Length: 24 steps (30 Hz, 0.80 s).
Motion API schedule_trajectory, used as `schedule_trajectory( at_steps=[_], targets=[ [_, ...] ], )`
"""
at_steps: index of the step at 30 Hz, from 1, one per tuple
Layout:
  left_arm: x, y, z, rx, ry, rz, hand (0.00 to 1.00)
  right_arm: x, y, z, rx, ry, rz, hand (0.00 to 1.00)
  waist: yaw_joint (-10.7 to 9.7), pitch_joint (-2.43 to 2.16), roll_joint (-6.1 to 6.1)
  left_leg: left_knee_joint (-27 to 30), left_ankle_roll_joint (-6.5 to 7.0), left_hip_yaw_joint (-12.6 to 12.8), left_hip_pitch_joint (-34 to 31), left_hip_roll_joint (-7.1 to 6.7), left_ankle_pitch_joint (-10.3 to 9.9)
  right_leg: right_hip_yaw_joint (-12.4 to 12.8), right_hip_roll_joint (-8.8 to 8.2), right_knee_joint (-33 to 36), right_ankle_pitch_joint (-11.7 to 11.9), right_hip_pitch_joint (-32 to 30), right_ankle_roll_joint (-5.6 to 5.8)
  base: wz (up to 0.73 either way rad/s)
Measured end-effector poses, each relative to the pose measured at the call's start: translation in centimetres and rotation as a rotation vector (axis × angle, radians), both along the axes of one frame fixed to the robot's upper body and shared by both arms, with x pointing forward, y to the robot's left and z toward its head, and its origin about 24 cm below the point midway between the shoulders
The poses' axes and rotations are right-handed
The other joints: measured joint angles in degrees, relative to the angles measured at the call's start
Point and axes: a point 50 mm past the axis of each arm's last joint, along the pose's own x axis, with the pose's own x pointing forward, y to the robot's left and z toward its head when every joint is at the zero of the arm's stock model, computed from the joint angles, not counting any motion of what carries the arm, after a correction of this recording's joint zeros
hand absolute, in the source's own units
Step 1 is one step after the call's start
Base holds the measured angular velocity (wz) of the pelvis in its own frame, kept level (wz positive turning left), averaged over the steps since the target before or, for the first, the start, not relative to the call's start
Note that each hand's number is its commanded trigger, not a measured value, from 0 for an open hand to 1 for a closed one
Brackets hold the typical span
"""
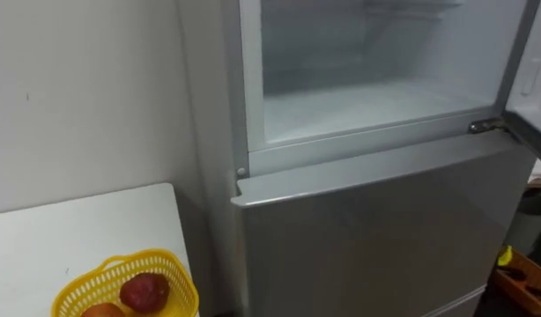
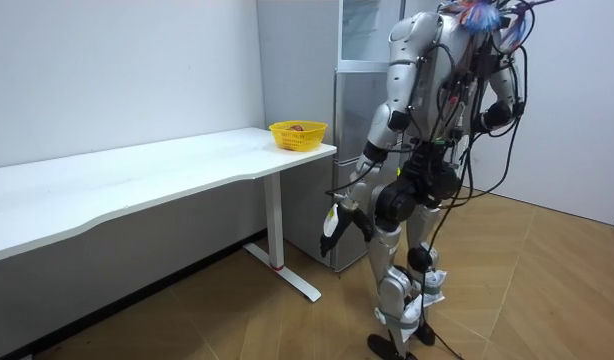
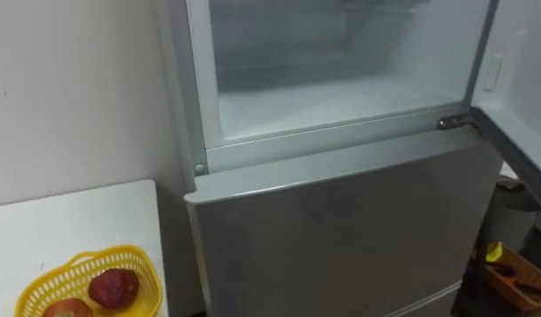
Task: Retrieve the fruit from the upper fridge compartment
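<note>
Fingers on left hand (image 2: 333, 224): can't tell whether open or closed, too small to read in the room view. Hand hangs low beside the thigh, arm down. Robot stands upright on the wood floor (image 2: 547, 290), close up to the fridge (image 2: 349, 130) and facing it. White tabletop (image 2: 137, 180) runs off to the room view's left. Yellow basket (image 2: 298, 136) sits on the tabletop's end nearest the fridge.

Eye views: upper compartment (image 1: 376, 97) is open, white shelf in sight. Its door (image 1: 533, 79) is swung out to the robot's right, hinge (image 1: 484, 126) at the compartment's lower right corner. Lower door (image 1: 385, 238) shut, silver. Tabletop corner at lower left, just beside the fridge with a narrow gap between. Basket sits near that corner and holds a red fruit (image 1: 144, 291) and a second fruit (image 1: 101, 310), orange-red, partly cut by the frame edge. The two lie side by side, can't tell if touching. Orange crate (image 1: 528, 283) low at right, past the fridge.
</note>
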Motion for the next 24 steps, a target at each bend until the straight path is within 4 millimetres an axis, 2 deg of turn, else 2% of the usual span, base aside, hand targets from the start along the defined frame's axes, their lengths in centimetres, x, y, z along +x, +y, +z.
schedule_trajectory(
  at_steps=[5, 8, 10, 12, 15, 18, 24],
  targets=[
    [-0.7, 1.2, 0.2, 0.023, 0.019, 0.014, 0.0, 1.0, -1.9, 2.2, 0.087, -0.152, -0.178, 0.0, -1.19, -0.05, -1.55, 0.01, -0.01, -0.33, -0.69, -0.06, 0.01, -0.03, -0.01, 0.88, -0.41, -0.67, -0.14, 0.03],
    [-1.0, 1.9, 0.5, 0.027, 0.004, 0.072, 0.0, 1.5, -4.4, 4.3, 0.106, -0.269, -0.313, 0.0, -1.83, -0.12, -2.29, 0.27, -0.01, -0.27, -0.75, -0.1, 0.01, -0.13, 0.0, 0.38, -0.36, -0.89, -0.07, 0.03],
    [-1.4, 2.5, 0.7, 0.037, -0.014, 0.114, 0.0, 1.4, -6.1, 6.7, 0.061, -0.369, -0.4, 0.0, -2.47, -0.09, -2.42, 0.12, 0.0, -0.36, -1.17, -0.15, 0.01, -0.08, 0.1, 0.08, -0.29, -1.22, 0.0, 0.0],
    [-1.3, 2.8, 0.8, 0.043, -0.023, 0.132, 0.0, 1.1, -6.9, 8.3, 0.026, -0.443, -0.452, 0.0, -2.66, -0.06, -2.52, 0.04, 0.01, -0.4, -1.7, -0.14, 0.02, -0.08, 0.35, 0.07, -0.25, -1.78, 0.01, -0.02],
    [-1.2, 2.9, 0.9, 0.045, -0.029, 0.142, 0.0, 0.8, -7.4, 9.8, -0.003, -0.498, -0.484, 0.0, -2.63, -0.02, -2.9, -0.08, 0.0, -0.1, -1.85, -0.15, 0.02, 0.19, 0.53, 0.37, -0.23, -2.03, -0.04, -0.05],
    [-1.2, 3.0, 0.9, 0.049, -0.038, 0.141, 0.0, 1.2, -7.1, 11.3, -0.008, -0.561, -0.484, 0.0, -2.51, 0.15, -3.18, -0.12, -0.02, 0.07, -1.87, -0.17, 0.03, 0.35, 0.58, 1.08, -0.4, -2.21, -0.19, -0.1],
    [-1.6, 3.4, 0.9, 0.058, -0.025, 0.164, 0.0, 1.5, -7.8, 14.0, -0.099, -0.659, -0.541, 0.0, -2.8, 0.12, -3.82, -0.12, -0.04, -0.23, -1.92, -0.14, 0.02, -0.18, 0.4, 0.86, -0.6, -2.54, -0.16, 0.05]
  ],
)
